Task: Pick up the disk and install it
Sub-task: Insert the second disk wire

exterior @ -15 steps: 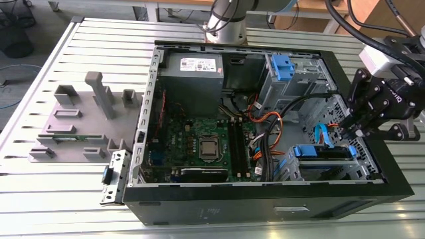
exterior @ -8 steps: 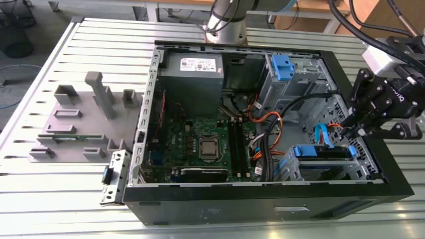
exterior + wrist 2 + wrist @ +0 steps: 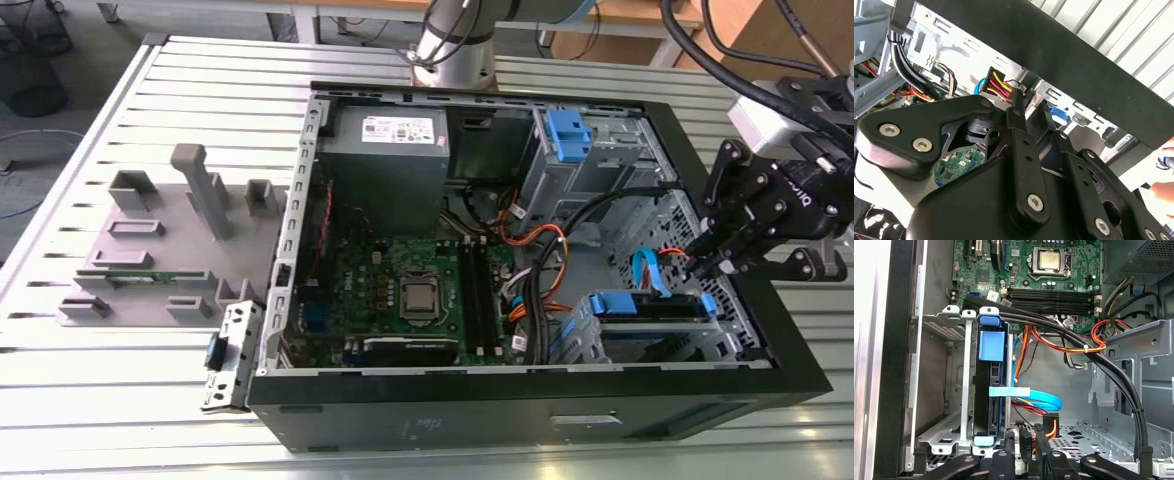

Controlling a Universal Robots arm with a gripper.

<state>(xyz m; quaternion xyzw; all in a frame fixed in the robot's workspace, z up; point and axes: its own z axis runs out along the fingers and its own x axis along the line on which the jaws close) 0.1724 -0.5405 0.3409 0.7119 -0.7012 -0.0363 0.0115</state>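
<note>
Black claw [image 3: 703, 262] is hovering over the open computer case [image 3: 534, 400], at about three o'clock from the processor [image 3: 419, 297] in the exterior view; whether it is open or closed, I cannot tell. Just below it, the disk [image 3: 990, 390] is sitting edge-up in its metal bay [image 3: 966, 380], blue carrier [image 3: 650, 305] showing. Its long axis is pointing toward the motherboard [image 3: 1024, 265]. Judging the step, pushing straight down into the bay, clear of the cables [image 3: 1069, 340], would be wise.

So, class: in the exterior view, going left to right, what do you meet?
Grey fixture block → loose bracket → CPU socket → blue drive carrier → gripper.
</note>
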